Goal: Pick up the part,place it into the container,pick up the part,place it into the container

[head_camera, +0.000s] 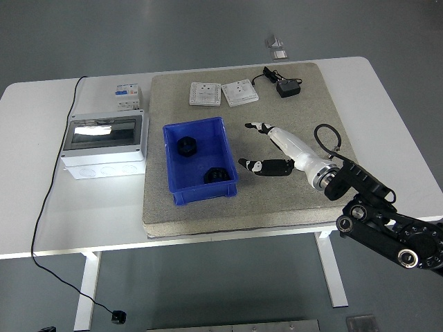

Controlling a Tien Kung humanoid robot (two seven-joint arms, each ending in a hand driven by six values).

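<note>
A blue container (172, 162) sits on the grey mat. Two black parts lie inside it: one (187, 146) near the left wall, one (217, 175) at the near right corner. My right hand (259, 146) is open and empty, fingers spread, over the mat just right of the container. Its black arm comes in from the lower right. The left arm is out of view.
A grey electrical box (105, 144) with a clear lid stands left of the mat, a breaker (128, 95) behind it. Two white switch plates (223, 93) and a black adapter (287, 88) lie at the mat's far edge. A black cable (48, 200) runs off the table's left.
</note>
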